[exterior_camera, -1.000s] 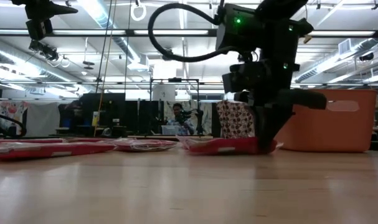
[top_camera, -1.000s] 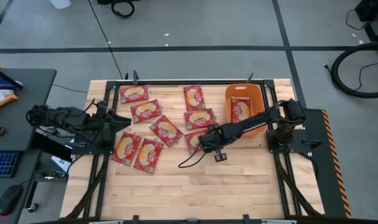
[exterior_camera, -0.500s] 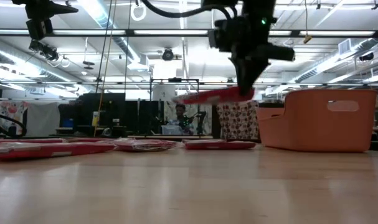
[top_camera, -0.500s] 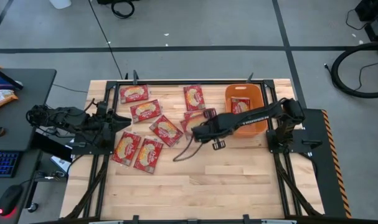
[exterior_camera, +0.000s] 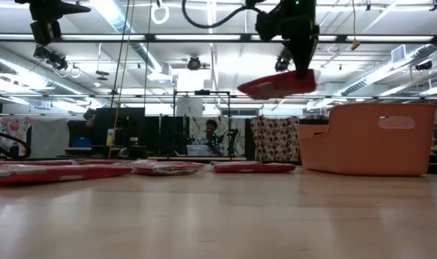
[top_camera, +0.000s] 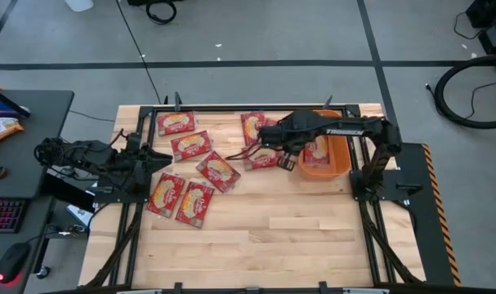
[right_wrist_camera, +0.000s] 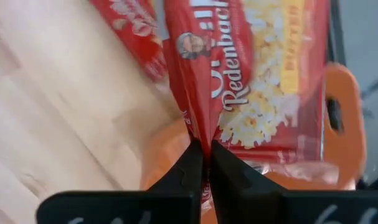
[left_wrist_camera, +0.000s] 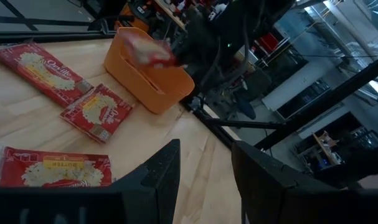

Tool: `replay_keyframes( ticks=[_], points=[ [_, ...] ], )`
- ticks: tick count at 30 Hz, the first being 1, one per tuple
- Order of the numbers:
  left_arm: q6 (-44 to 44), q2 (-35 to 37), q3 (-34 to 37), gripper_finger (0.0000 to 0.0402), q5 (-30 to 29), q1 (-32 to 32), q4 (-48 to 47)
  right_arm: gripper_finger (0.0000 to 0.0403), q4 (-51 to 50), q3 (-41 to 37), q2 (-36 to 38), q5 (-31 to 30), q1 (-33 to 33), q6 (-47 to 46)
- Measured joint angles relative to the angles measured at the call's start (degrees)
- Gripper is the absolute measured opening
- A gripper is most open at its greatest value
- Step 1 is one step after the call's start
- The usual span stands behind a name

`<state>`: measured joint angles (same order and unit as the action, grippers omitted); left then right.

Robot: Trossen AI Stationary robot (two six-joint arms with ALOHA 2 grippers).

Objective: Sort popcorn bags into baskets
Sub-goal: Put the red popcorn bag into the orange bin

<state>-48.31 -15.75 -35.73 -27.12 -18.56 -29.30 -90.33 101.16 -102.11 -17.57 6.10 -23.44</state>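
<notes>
Pinched tight on the edge of one red bag (right_wrist_camera: pixel 251 81): right gripper (right_wrist_camera: pixel 201 163), raised well above the table (top_camera: pixel 313 237), just beside the orange basket (top_camera: pixel 339 159) on its side toward the loose bags. Held bag roughly level, clear of the tabletop and higher than the basket rim in the low view. Parted and empty: left gripper (left_wrist_camera: pixel 204 171), parked at the table edge far from the basket. Another bag (top_camera: pixel 316 150) already inside the basket. Several bags (top_camera: pixel 217 171) flat on the wood, spread away from the basket toward the left arm.

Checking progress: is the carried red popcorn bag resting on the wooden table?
No: in the low view the flat red popcorn bag hangs high above the wooden table.
</notes>
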Motion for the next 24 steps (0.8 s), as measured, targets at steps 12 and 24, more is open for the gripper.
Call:
replay_keyframes(
  ticks=[12,24],
  points=[
    [-0.57,-0.02,0.02,0.0149,2.45,-0.01,-0.04,0.002,0.37,-4.43,6.86,-0.48,4.23,-18.27],
    [-0.09,-0.02,0.02,0.0149,2.53,-0.01,0.04,0.002,3.48,-24.75,14.37,11.48,7.72,-34.91]
  ],
)
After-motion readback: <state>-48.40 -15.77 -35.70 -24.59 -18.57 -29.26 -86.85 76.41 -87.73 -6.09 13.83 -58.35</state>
